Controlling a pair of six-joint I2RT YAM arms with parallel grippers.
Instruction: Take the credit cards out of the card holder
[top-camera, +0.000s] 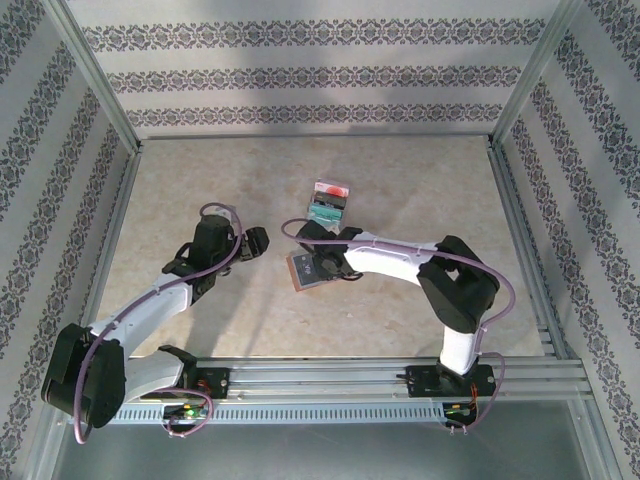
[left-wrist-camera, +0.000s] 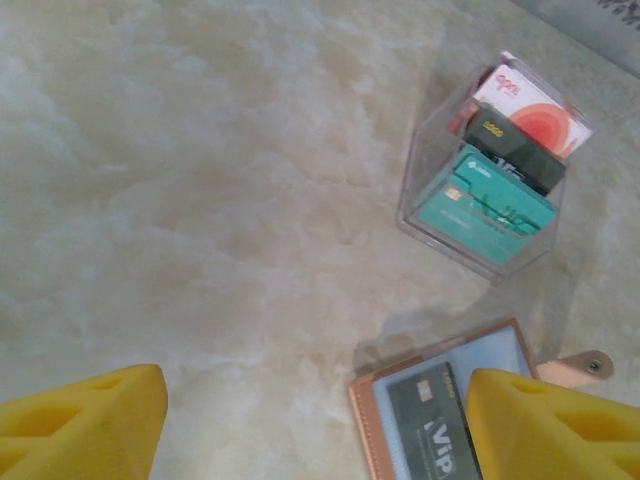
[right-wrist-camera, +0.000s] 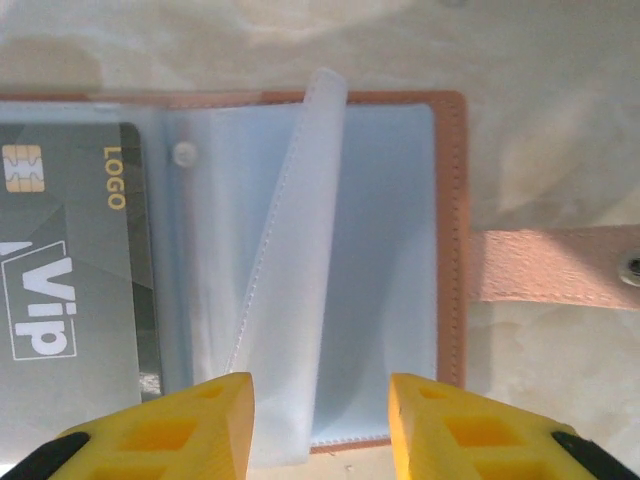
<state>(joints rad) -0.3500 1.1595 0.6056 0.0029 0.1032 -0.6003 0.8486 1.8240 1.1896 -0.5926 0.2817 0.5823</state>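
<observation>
Over the open card holder (right-wrist-camera: 375, 260), right gripper (right-wrist-camera: 320, 400) jaws stand apart; left gripper (left-wrist-camera: 316, 405) jaws wide

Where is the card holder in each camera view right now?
Top external: card holder at table centre, beneath the right end effector.
Left wrist: card holder at bottom right, open.
Right wrist: card holder spans most of the frame.
Shared landmark: its brown tab, seen in both wrist views.
</observation>
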